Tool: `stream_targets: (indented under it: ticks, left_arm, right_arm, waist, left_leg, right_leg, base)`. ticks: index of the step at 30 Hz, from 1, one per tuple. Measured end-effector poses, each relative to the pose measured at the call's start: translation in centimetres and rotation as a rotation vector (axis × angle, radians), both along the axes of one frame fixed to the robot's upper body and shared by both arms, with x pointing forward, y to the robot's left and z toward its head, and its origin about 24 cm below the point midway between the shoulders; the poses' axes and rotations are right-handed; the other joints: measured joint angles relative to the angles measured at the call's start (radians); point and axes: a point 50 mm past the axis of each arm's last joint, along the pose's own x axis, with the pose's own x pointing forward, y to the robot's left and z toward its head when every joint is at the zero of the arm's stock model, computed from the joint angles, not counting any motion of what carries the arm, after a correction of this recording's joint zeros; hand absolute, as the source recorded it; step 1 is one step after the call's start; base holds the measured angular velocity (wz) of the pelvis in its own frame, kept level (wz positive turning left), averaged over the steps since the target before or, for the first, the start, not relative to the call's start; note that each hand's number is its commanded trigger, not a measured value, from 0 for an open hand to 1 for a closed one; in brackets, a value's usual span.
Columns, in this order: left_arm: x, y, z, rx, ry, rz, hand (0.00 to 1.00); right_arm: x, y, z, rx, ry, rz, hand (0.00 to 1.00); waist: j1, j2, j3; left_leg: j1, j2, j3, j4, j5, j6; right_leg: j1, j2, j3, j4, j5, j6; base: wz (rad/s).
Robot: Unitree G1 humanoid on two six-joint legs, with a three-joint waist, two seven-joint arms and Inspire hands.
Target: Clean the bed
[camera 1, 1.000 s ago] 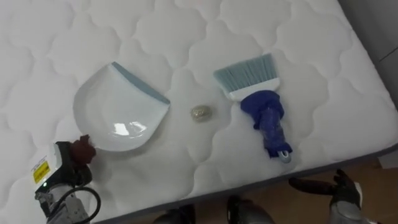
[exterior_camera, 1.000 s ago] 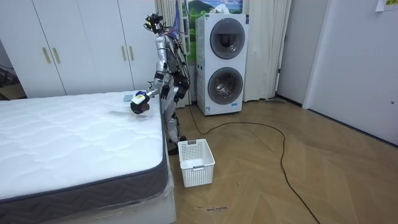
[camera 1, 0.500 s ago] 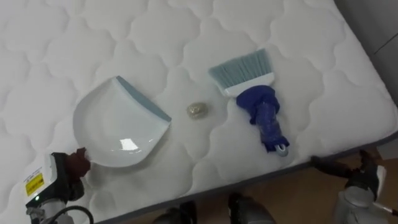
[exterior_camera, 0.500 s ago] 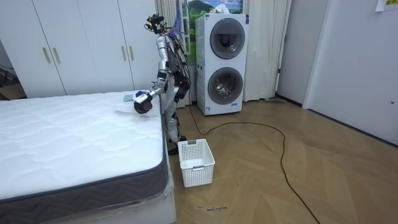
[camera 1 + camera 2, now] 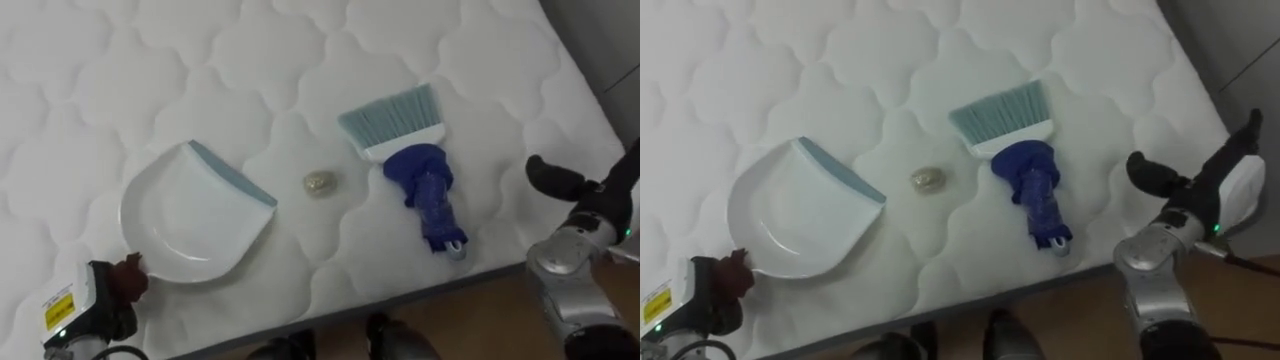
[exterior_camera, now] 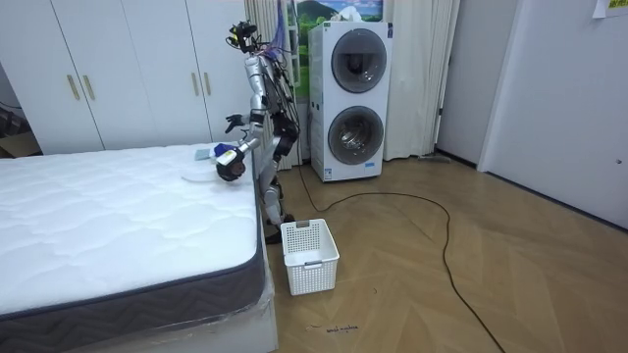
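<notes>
- Setting: the robot stands at the side of the bed (image 5: 200, 60), whose white quilted top carries everything the task needs; a white basket (image 6: 310, 255) sits on the floor near the bed's corner.
- Debris: a small pale scrap (image 5: 319, 183) lies on the bed between the two tools, touching neither.
- Dustpan (image 5: 190, 215): white with a blue lip, lying flat to the robot's left of the scrap, its lip facing the scrap.
- Brush (image 5: 420, 170): lies to the right of the scrap, pale blue bristles (image 5: 392, 120) pointing away from the robot, dark blue handle (image 5: 437, 215) pointing towards the bed's near edge.
- Left hand (image 5: 115, 290): sits at the dustpan's rear edge; it may be touching the pan, but whether its fingers are closed on it cannot be told.
- Right hand (image 5: 1200, 195): hovers off the bed's near edge, beside the brush but apart from it, fingers (image 5: 1152, 172) spread wide and holding nothing.
- Handling, judged: both tools look light, stiff and smooth. The brush is best taken round the thick handle, not the soft bristles. The shallow pan could skid on the quilting unless held down at its rear. The scrap looks light enough to roll over the quilted seams.
</notes>
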Motion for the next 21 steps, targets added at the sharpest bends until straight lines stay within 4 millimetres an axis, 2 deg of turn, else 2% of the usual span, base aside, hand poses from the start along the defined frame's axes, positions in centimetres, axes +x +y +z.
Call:
stream_targets:
  ticks: [8,14,17,19,21]
  left_arm:
    - [-0.1,0.1,-0.2,-0.019,0.038,-0.007,1.00]
    - [0.5,-0.2,-0.1,-0.034,0.049,-0.029,1.00]
    - [1.2,-0.5,0.0,-0.044,0.054,-0.055,1.00]
    - [1.5,-0.6,0.1,-0.055,0.055,-0.065,1.00]
    - [1.6,-0.7,0.2,-0.060,0.054,-0.070,1.00]
  right_arm:
    - [0.3,0.6,0.4,-0.005,-0.026,0.031,0.00]
    - [0.4,1.0,-0.6,0.038,0.027,0.065,0.00]
    - [0.4,0.7,-1.2,0.074,0.057,0.060,0.00]
    - [0.4,0.7,-1.2,0.082,0.053,0.058,0.00]
    - [0.6,0.8,-1.2,0.109,0.047,0.054,0.00]
  waist:
    - [0.006,-0.010,-0.0010]
    - [0.023,-0.009,0.0003]
    - [0.043,-0.005,0.0030]
    - [0.052,0.001,0.0090]
    - [0.057,0.005,0.0116]
  left_leg:
    - [0.014,0.001,-0.001,-0.012,-0.001,0.001]
    - [0.015,0.003,-0.012,-0.012,-0.004,0.003]
    - [0.015,0.006,-0.015,-0.016,-0.005,0.004]
    - [0.014,0.005,-0.015,-0.021,-0.006,0.005]
    - [0.013,0.005,-0.015,-0.028,-0.005,0.006]
  right_leg:
    - [0.021,-0.001,-0.003,-0.022,-0.001,0.003]
    - [0.037,0.005,-0.017,-0.043,0.002,0.006]
    - [0.039,0.005,-0.022,-0.051,0.004,0.007]
    - [0.038,0.002,-0.024,-0.054,0.004,0.008]
    - [0.038,-0.003,-0.026,-0.061,0.005,0.008]
  base:
    - [0.00]
    - [0.04]
    - [0.01]
    - [0.00]
    - [0.00]
